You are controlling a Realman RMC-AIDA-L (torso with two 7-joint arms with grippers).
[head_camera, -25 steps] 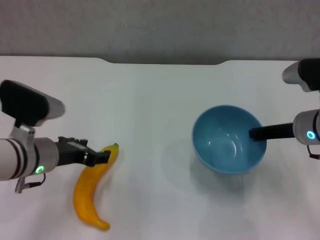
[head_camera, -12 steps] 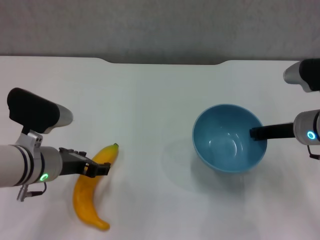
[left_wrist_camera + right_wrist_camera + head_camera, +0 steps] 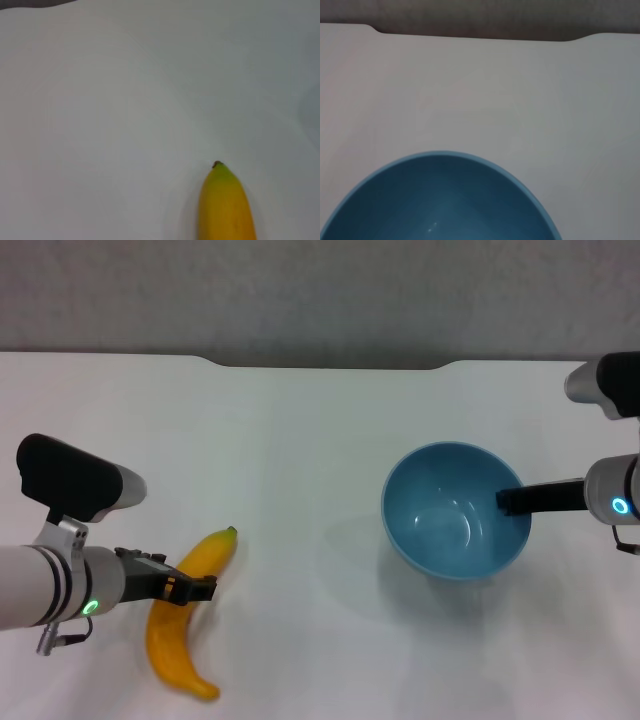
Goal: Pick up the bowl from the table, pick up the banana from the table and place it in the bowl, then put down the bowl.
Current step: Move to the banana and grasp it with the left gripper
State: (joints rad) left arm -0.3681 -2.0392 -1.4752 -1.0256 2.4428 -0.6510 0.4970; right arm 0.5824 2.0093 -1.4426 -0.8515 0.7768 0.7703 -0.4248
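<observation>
The left end effector [image 3: 203, 588] is sitting at the banana's [image 3: 185, 615] middle on the table [image 3: 300, 440]; it is open, not gripping. The right end effector [image 3: 508, 502] is clamping the bowl's [image 3: 450, 515] rim. Best to grasp mid-banana squarely, keeping the bowl level.

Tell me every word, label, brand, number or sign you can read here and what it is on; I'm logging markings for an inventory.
There are none to read.
The round light-blue plastic bowl: plain, no print.
The long yellow-orange banana: no sticker visible.
The plain white table: unmarked.
The left gripper at the banana and the right gripper at the bowl's rim: no lettering visible; only small lit rings on the wrists.
</observation>
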